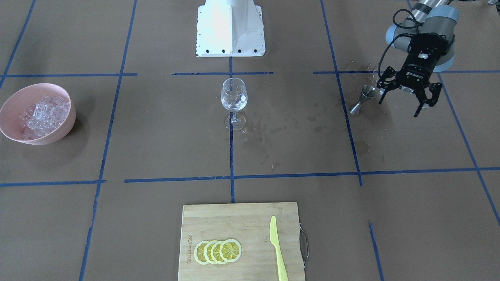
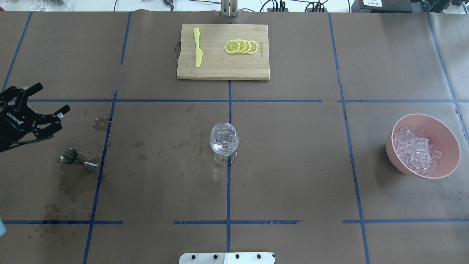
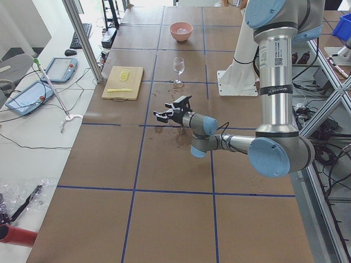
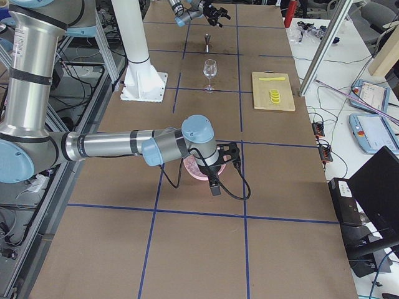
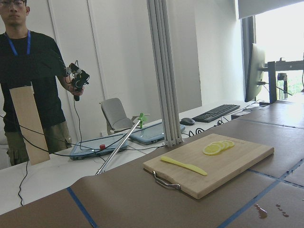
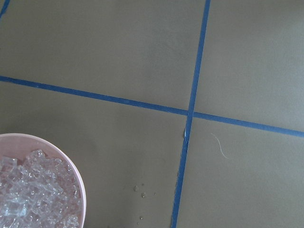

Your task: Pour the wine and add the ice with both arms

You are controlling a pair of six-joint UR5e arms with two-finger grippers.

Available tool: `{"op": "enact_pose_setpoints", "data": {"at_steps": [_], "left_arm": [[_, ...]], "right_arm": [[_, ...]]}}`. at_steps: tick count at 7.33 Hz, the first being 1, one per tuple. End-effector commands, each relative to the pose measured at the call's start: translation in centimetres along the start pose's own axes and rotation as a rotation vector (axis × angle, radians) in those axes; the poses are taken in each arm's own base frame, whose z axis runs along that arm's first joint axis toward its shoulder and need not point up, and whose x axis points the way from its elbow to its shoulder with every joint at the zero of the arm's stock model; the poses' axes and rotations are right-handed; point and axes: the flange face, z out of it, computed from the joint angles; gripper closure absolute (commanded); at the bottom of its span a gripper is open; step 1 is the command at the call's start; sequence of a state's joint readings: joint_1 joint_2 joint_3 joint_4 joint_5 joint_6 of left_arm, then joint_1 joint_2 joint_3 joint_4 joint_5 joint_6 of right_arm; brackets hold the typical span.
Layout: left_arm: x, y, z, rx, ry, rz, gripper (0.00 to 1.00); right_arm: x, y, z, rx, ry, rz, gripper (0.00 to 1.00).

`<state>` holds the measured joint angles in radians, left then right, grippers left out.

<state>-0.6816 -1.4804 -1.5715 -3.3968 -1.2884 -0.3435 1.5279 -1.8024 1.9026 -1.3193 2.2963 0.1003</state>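
- My left fingers (image 1: 399,107) are spread wide with nothing between them. They hang above the brown paper-covered tabletop (image 2: 293,165) with its blue tape grid, at my left end of it.
- A small double-ended steel measuring cup (image 1: 363,99) sits on the tabletop just beside those fingers, not touching them. Dark wet spots mark the paper around it and trail toward the middle of the tabletop.
- A clear stemmed wine glass (image 1: 233,95) stands upright at the centre, on a blue tape line. Something clear glints in it, but I cannot tell what.
- The small clear ice cubes (image 2: 417,154) are heaped in a round pink bowl (image 2: 443,132) at my right end of the tabletop, well apart from the glass.
- My right fingers (image 4: 227,156) show only in the right side view, past the pink bowl, on the side away from the glass. They are open. My right wrist camera looks down on the bowl's rim and some of the cubes.
- On the far side from my base, a rectangular bamboo cutting board (image 2: 220,66) carries an overlapping row of lemon slices (image 2: 242,47) and a yellow plastic knife (image 2: 198,47), the two lying apart.
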Motion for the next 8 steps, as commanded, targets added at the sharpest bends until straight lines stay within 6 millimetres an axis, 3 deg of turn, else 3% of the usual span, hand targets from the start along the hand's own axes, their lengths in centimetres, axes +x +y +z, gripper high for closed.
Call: {"op": "enact_pose_setpoints", "data": {"at_steps": [1, 3, 4, 5, 6, 7, 8], "left_arm": [[-7.6, -4.4, 5.3, -0.234, -0.041, 0.044, 0.0], [-14.6, -8.3, 8.0, -0.442, -0.103, 0.164, 0.0], [-19.1, -9.7, 6.6, -0.544, -0.093, 0.178, 0.0], [-24.3, -11.8, 3.7, -0.643, -0.115, 0.074, 0.0], [-27.0, -11.6, 0.2, -0.691, -0.117, -0.007, 0.0], [-29.0, -8.2, -3.8, -0.756, -0.171, -0.071, 0.0], [-29.8, -5.6, -5.5, -0.872, -0.213, -0.154, 0.0]], "right_arm": [[0.0, 0.0, 0.0, 0.001, 0.0, -0.003, 0.0], [0.1, 0.4, 0.1, -0.004, 0.0, -0.002, 0.0], [0.2, 0.4, 0.0, -0.003, 0.001, -0.001, 0.0], [0.2, 0.4, 0.1, -0.004, 0.001, -0.001, 0.0], [0.2, 0.5, 0.1, -0.005, -0.001, 0.0, 0.0], [0.2, 0.5, 0.1, -0.006, 0.0, 0.001, 0.0], [0.3, 0.5, 0.2, -0.006, 0.0, 0.001, 0.0]]}}
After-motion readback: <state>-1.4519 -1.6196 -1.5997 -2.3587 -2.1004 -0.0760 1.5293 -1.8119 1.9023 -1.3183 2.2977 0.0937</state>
